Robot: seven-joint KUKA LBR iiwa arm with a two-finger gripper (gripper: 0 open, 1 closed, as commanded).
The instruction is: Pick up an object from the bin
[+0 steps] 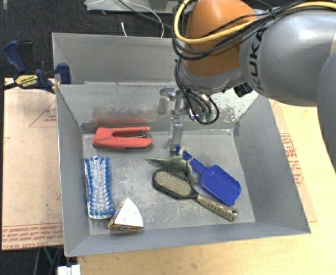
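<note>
Camera view: gripper (pixel 174 148), lowered into the bin; open or closed cannot be told. Blue scoop (pixel 217 182), handle end directly beneath it, probably chosen as a slim hold. Hairbrush (pixel 176 183) just beyond, crowding that approach.

Blue plastic scoop (pixel 218 183) — lying flat (handle up-left, bowl down-right) — right of centre in the bin (pixel 265 171).

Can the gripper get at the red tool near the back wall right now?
Probably yes: the red tool lies by itself with nothing on it, and the gripper hangs just beside it.
</note>
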